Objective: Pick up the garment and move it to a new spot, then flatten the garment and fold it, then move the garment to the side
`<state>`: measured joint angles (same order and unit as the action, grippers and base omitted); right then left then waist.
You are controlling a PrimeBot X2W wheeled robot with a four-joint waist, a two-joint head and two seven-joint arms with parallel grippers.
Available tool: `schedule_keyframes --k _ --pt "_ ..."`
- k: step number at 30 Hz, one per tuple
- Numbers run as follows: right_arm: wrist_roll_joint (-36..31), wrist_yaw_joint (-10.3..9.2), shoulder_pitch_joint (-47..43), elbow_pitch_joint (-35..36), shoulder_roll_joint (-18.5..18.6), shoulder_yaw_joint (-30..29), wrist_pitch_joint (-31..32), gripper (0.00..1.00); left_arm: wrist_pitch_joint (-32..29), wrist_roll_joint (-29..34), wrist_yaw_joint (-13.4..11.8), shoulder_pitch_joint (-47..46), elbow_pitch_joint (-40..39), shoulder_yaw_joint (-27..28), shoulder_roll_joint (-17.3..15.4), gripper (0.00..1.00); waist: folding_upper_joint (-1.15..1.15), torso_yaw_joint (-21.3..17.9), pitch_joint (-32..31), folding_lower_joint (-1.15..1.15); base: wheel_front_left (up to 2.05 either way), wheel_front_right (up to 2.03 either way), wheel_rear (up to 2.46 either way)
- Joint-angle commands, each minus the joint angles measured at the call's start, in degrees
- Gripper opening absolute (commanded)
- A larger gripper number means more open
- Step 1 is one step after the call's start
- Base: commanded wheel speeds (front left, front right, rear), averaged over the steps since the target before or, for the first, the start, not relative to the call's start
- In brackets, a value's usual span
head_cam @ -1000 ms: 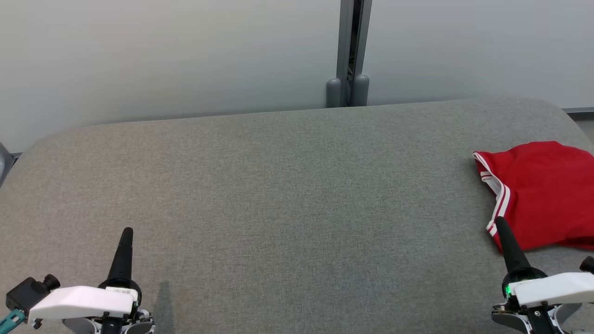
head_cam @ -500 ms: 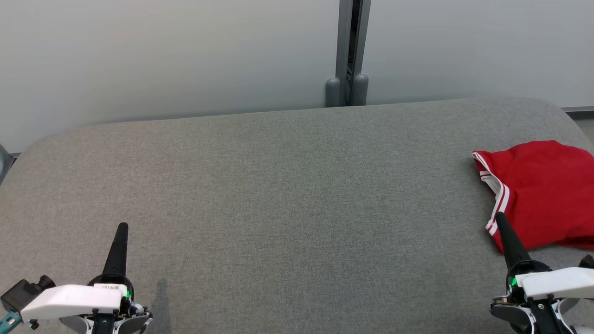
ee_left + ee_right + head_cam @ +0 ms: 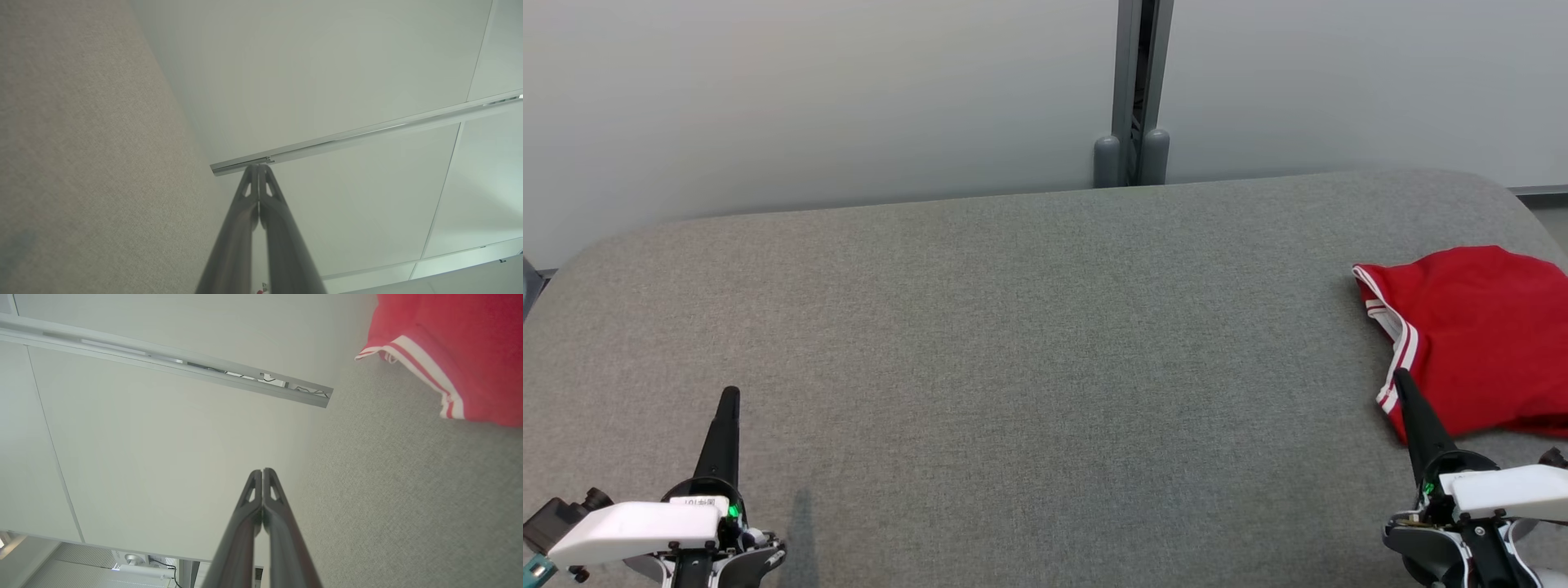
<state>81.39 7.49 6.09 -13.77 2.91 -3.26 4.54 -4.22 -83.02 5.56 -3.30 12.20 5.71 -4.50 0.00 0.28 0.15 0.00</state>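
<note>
Far to the robot's right, the red garment (image 3: 1478,335) lies folded on the grey padded surface (image 3: 1013,327). Its white-striped edge (image 3: 1401,347) faces the middle of the surface and runs near to far. The garment passes the picture's right edge, so its long axis cannot be told. The right gripper (image 3: 1401,376) has its fingers pressed together and holds nothing. Its tip sits by the garment's near striped corner, yet the wrist view shows bare grey between them. The left gripper (image 3: 729,395) is likewise closed and empty, well apart from the garment.
</note>
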Motion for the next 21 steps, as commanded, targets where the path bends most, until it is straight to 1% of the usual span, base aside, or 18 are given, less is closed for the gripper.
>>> schedule_keyframes --k 1,21 --pt "0.9 0.0 0.9 0.0 0.4 -0.2 0.3 0.0 -0.3 -0.9 0.4 -1.2 -0.1 0.5 -0.1 0.0 0.0 0.0 0.0 0.0 0.0 0.0 0.0" --pt "10.2 0.0 2.7 -2.4 0.4 -0.6 1.5 0.0 -2.3 -8.5 2.0 -1.9 0.5 3.2 1.4 0.0 0.0 -0.2 0.2 0.0 0.0 0.0 0.0"
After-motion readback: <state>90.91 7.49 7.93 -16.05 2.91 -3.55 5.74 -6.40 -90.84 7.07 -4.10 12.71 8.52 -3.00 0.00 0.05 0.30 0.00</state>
